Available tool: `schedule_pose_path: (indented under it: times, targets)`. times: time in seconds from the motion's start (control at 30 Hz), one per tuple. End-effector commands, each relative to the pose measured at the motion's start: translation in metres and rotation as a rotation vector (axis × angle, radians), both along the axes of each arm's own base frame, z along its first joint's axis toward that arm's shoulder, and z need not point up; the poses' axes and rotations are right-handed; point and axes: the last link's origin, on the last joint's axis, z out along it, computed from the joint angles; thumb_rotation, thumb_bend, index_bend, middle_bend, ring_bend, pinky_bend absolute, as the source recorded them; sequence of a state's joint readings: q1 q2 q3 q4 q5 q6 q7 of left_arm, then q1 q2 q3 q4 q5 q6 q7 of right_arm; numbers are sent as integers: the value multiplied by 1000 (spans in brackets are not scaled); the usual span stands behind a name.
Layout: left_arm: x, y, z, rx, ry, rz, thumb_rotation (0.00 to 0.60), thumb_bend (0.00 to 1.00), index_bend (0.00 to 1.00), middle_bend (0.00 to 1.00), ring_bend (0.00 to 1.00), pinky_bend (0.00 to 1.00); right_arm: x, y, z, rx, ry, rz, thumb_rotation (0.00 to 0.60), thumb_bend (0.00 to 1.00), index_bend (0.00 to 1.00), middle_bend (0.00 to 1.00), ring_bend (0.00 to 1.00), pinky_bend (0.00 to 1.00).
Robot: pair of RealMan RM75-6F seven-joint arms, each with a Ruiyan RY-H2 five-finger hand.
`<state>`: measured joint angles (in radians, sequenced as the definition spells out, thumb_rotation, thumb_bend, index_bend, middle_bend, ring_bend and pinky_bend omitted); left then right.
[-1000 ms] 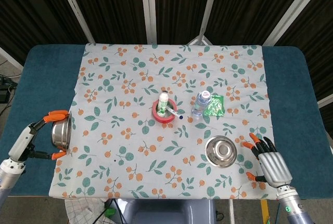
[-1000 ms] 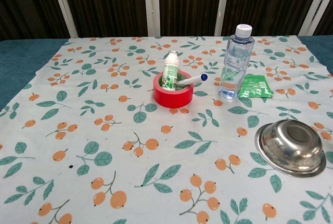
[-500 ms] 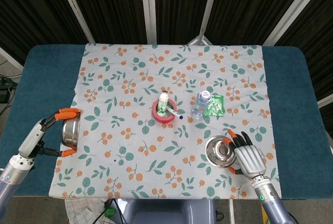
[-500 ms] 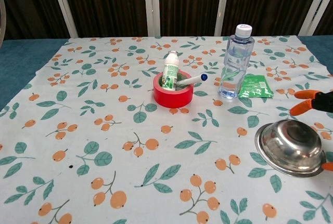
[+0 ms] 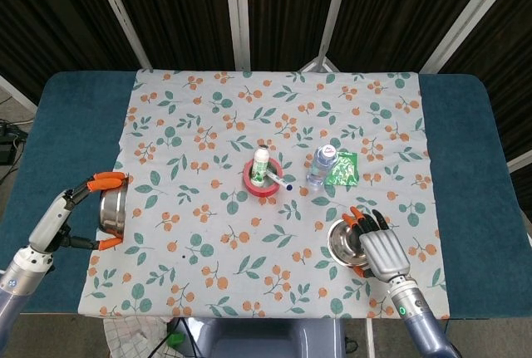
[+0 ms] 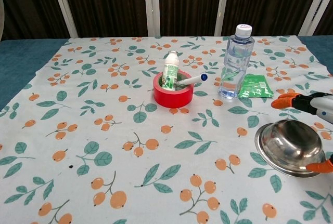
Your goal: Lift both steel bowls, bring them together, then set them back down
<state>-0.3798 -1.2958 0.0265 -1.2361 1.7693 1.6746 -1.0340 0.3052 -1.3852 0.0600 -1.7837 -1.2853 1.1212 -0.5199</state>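
Polished steel bowls (image 5: 113, 211) (image 6: 289, 146) — mirror-glossy, matt printed tablecloth (image 6: 104, 130), clear glossy plastic bottle (image 6: 233, 62), shiny green packet (image 6: 255, 86).

White cloth (image 5: 274, 117) with orange berries and green leaves, red ring (image 6: 173, 96), green packet (image 6: 255, 86)

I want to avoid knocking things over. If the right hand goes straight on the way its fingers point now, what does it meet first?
Probably the water bottle. The right hand lies over the near bowl, fingers pointing up-table and slightly left; the green packet sits just beside that line. Height is unclear.

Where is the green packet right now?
In the head view, the green packet lies flat on the floral cloth, right of centre, beside the water bottle and beyond the right-hand steel bowl.
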Motion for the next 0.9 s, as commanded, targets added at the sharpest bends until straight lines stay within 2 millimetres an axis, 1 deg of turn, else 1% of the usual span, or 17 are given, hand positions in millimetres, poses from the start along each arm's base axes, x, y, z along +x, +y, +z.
schedule_pose_path:
  times: [0.03,0.27,0.43,0.67,0.9]
  targets:
    - [0,0,0,-1,3,2,600,71,265,263,199,314,0,-1,-2,9,8,-7,600,166,107,41,131,43]
    - [2,0,-1,-1,9,-1,600,71,265,263,199,314,-6,-5,-11,27,27,-25,600,166,107,41,144,50]
    - [3,-1,0,4,12,0,600,71,268,262,199,314,-7,-9,-14,25,30,-31,600,166,126,42,198,64]
    - [2,0,1,8,13,10,600,71,272,262,199,314,-7,-10,-17,27,31,-30,600,165,158,63,277,87]
    - [1,2,0,8,16,17,600,71,273,261,199,314,-7,-11,-21,27,40,-29,600,166,181,68,282,87]
